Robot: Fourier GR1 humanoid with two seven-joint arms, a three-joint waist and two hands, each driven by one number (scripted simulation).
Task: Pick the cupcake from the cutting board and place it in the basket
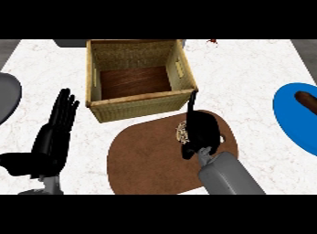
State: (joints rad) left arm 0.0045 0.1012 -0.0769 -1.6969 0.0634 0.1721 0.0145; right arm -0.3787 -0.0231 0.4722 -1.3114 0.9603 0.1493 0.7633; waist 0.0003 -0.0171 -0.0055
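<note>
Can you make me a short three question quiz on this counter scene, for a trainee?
1. True or false: the cupcake already sits in the basket.
2. Which hand is over the cutting board? A left, B right.
3. Fill in: the brown item at the right lies on a blue ____.

Key: 1 false, it is on the board, under the right hand. 2 B; the left hand rests open at the left. 3 plate.

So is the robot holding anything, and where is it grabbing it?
The right hand is curled around the cupcake on the cutting board, gripping its side. The left hand holds nothing.
</note>
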